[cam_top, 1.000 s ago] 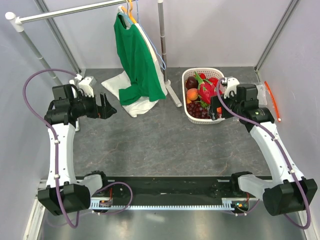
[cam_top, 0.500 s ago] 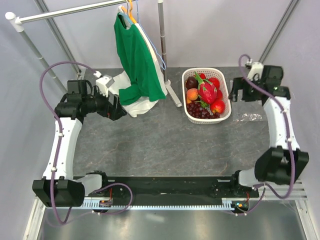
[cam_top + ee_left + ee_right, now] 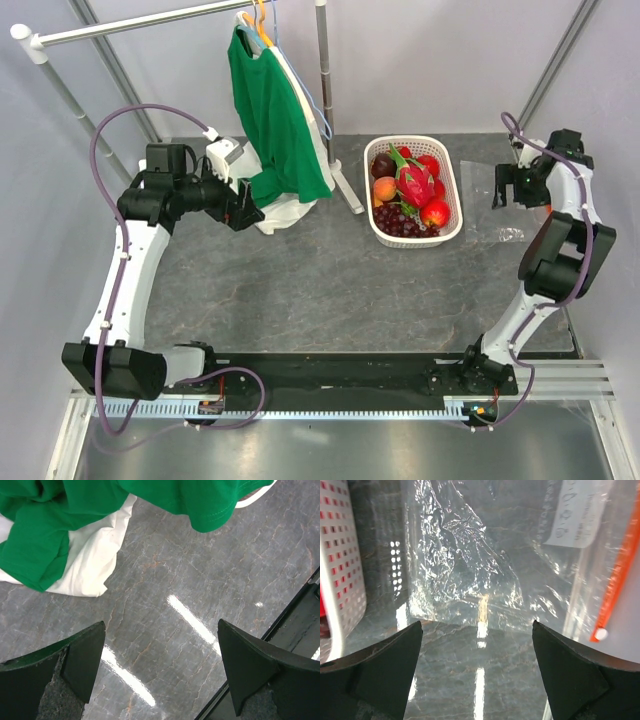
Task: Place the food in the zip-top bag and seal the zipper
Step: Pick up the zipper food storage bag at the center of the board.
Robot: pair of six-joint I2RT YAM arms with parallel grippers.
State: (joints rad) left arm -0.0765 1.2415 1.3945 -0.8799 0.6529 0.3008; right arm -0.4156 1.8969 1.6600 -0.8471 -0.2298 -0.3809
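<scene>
The food lies in a white lattice basket [image 3: 450,190]: a pink dragon fruit [image 3: 414,184], dark grapes [image 3: 397,220], a red fruit [image 3: 435,213] and an orange one [image 3: 385,188]. The clear zip-top bag [image 3: 495,208] lies flat on the table to the right of the basket. In the right wrist view the bag [image 3: 470,565] fills the upper frame, with its orange-red zipper [image 3: 620,575] and white end piece [image 3: 601,634] at the right. My right gripper [image 3: 477,626] is open and empty, above the bag's edge [image 3: 513,188]. My left gripper [image 3: 245,210] is open and empty, far from the food.
A green shirt [image 3: 275,120] and white clothes [image 3: 255,190] hang from a rack at the back left, trailing onto the table beside my left gripper [image 3: 161,625]. A rack pole base [image 3: 350,195] stands left of the basket. The basket wall [image 3: 340,570] is left of my right gripper.
My right arm has swung from in front of the basket out to the far right, over the bag. My left gripper has moved right, up to the hanging clothes.
</scene>
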